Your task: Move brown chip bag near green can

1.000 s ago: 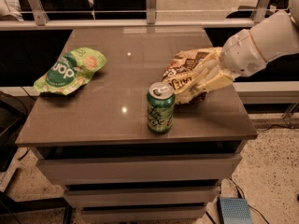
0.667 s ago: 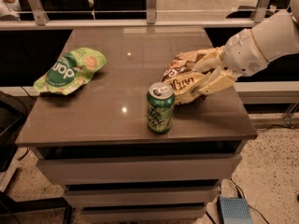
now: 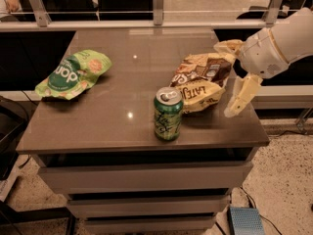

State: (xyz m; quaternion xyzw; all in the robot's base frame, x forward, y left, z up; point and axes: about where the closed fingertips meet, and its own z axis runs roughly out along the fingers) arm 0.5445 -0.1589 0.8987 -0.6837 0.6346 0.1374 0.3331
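Camera view shows the brown chip bag lying on the table, just behind and to the right of the green can, with its lower edge almost touching the can. The gripper is at the right side of the bag, its fingers spread wide and holding nothing. I judge the task nearly complete: the bag is near the can, and only pulling the arm away remains. The green chip bag lies well apart.
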